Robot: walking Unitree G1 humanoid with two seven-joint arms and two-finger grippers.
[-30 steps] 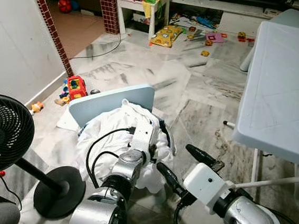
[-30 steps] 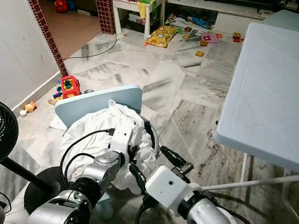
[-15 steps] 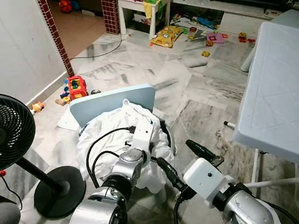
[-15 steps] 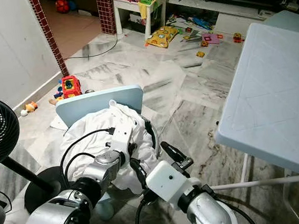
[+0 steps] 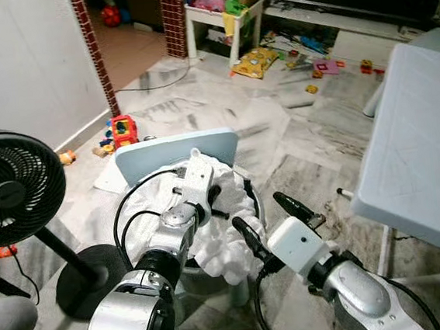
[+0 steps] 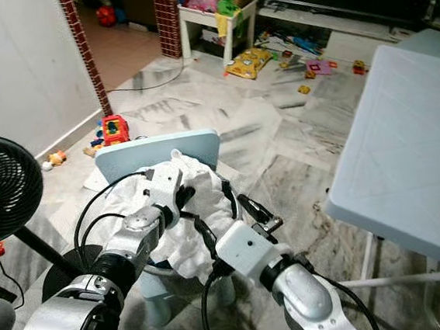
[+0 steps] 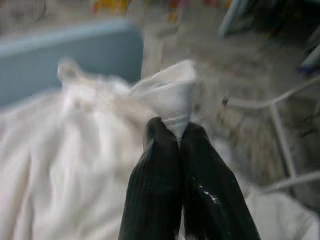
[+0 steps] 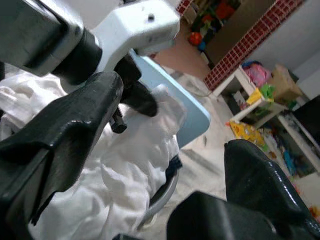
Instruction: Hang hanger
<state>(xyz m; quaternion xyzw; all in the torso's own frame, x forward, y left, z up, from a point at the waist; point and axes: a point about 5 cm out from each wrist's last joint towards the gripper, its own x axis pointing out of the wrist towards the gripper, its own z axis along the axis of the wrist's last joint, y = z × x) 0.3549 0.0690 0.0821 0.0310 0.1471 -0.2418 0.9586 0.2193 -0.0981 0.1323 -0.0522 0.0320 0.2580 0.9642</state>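
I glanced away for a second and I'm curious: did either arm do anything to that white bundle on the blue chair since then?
The left tool, shut on a fold of the white cloth, has drawn it up toward the blue chair back. The right tool, open, has edged closer to the cloth. The camera shifted too. The fan and table seem unmoved.

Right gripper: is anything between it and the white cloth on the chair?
Nothing visible. The right gripper is open beside the white cloth heaped on the chair, while the left gripper is shut on a fold of it.
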